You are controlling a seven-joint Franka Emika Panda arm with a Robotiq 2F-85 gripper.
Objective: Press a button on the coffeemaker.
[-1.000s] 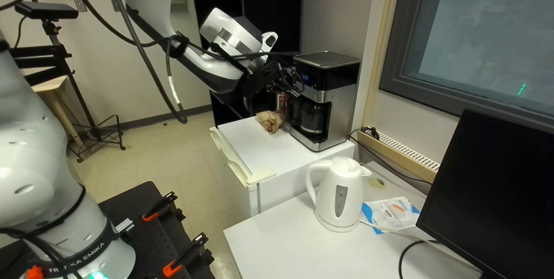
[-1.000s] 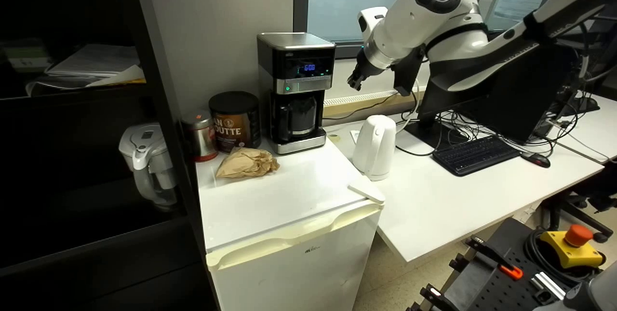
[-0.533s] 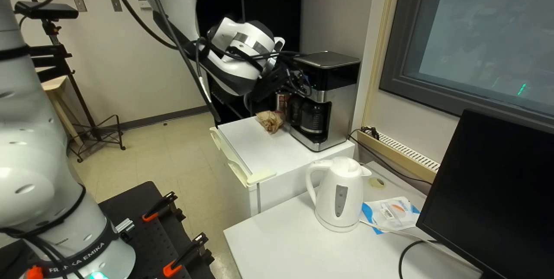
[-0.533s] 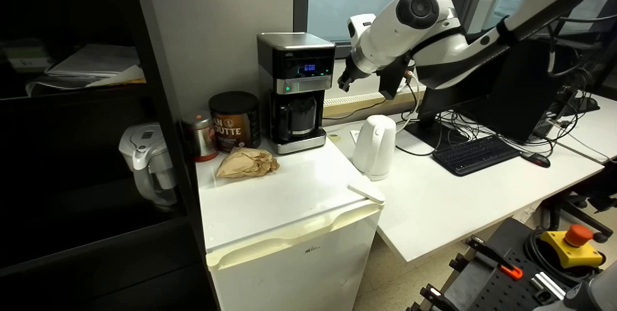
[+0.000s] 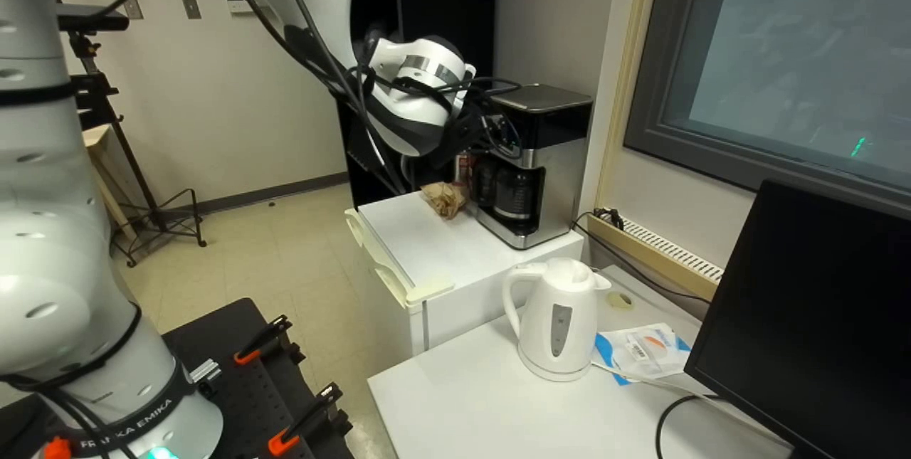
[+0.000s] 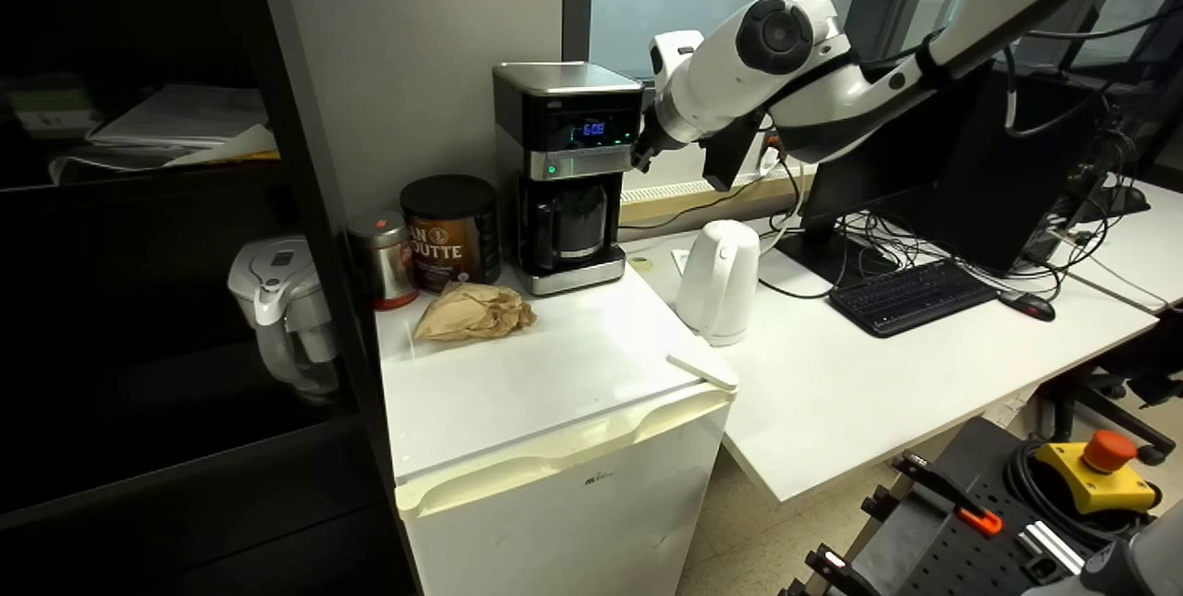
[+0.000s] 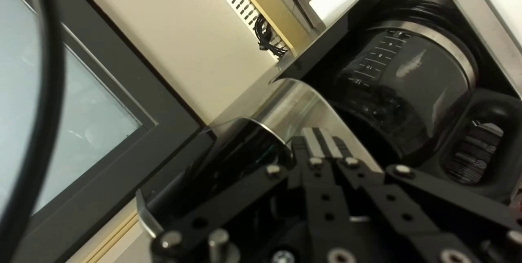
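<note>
Jaws together, the black metal gripper [image 7: 321, 144] hovers near the front of the boxy black-and-silver coffeemaker [image 6: 580, 162] on the white mini-fridge [image 6: 545, 383], its approach seemingly nearly done, the press apparently left.

All three views share the coffeemaker [image 6: 568, 166], the wrist view nearest.

Jaws now nearer the coffeemaker [image 6: 575, 163]

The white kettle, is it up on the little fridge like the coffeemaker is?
No, the white kettle stands on the desk, while the coffeemaker sits on the little fridge.
</note>
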